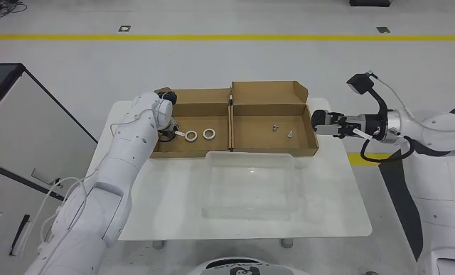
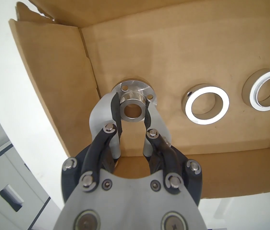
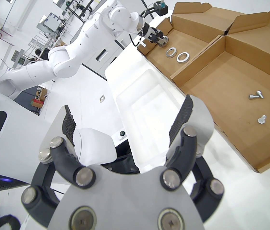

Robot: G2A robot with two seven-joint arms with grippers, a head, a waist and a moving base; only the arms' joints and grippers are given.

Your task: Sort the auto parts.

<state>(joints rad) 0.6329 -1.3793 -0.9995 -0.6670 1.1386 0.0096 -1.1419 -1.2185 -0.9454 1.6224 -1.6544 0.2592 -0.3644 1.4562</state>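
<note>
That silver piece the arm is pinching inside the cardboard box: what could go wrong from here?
The left tool grips the flanged part only by its smooth, narrow neck, so the part might slip or twist out. The part also sits close to the box wall, and the tool could perhaps catch on that wall. The nearest ring lies just beside the part and might get nudged.

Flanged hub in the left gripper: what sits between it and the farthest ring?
One other ring, flat on the box floor, apart from both the flanged hub and the farthest ring. The left wrist view shows it clearest.
</note>
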